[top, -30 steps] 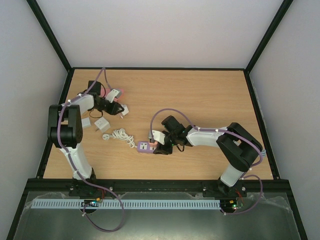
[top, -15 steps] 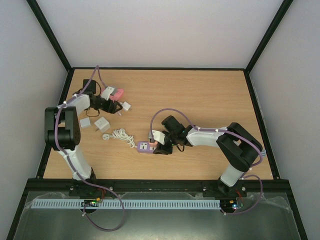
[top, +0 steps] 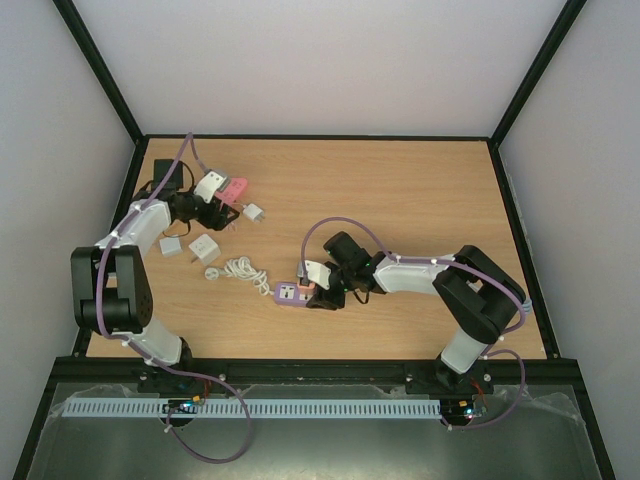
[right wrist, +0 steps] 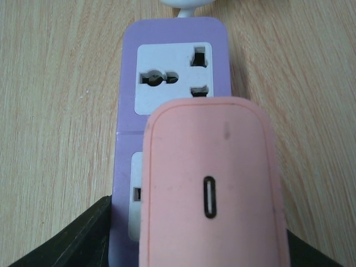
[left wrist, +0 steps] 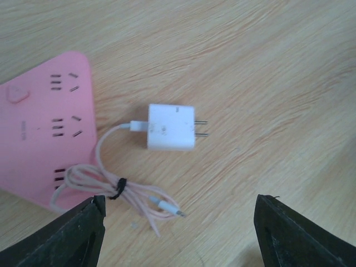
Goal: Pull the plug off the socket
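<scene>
pink plug (right wrist: 208, 183) seated in purple socket strip (right wrist: 175, 33) | right gripper (right wrist: 197, 250) straddles plug, clamp not discernible | left gripper (left wrist: 178, 233) spread wide, empty | advised: squeeze plug flanks firmly, draw straight out; the strip may lift

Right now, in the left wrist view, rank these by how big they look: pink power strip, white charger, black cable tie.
1. pink power strip, largest even though the frame edge cuts it off
2. white charger
3. black cable tie, by far the smallest
</scene>
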You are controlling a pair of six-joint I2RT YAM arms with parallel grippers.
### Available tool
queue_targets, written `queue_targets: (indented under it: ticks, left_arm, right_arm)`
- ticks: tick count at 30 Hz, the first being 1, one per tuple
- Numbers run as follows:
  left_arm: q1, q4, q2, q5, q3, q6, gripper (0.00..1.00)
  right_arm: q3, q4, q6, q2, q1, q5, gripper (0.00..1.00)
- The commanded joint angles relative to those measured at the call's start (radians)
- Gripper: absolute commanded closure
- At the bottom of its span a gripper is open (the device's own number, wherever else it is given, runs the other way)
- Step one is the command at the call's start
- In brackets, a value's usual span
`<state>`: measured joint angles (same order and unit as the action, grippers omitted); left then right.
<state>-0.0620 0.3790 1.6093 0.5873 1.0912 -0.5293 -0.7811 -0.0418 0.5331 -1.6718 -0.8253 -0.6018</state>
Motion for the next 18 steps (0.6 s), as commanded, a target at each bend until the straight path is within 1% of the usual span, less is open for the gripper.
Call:
queue_targets:
  ticks: [1, 3, 6, 12, 15, 18]
  left_arm:
    - [-0.006, -0.002, 0.039, -0.121, 0.039, 0.065, 0.25]
    - [-0.016, 0.0, 0.079, -0.138, 0.056, 0.106, 0.25]
    - [-0.019, -0.002, 0.117, -0.145, 0.06, 0.151, 0.21]
    - [-0.025, 0.039, 0.155, -0.068, 0.067, 0.206, 0.08]
    - [-0.025, 0.032, 0.155, -0.065, 0.062, 0.232, 0.01]
    - [-0.024, 0.028, 0.175, -0.051, 0.067, 0.243, 0.0]
  right_arm:
    - [0.029, -0.019, -0.014, 0.004, -0.006, 0.017, 0.46]
    - [0.031, -0.018, -0.013, 0.01, -0.006, 0.019, 0.45]
    - [0.034, -0.017, -0.014, 0.019, -0.006, 0.022, 0.45]
    - [0.034, -0.017, -0.012, 0.02, -0.006, 0.021, 0.44]
    - [0.031, -0.018, -0.01, 0.016, -0.006, 0.02, 0.44]
    - [0.031, -0.02, -0.01, 0.013, -0.007, 0.02, 0.44]
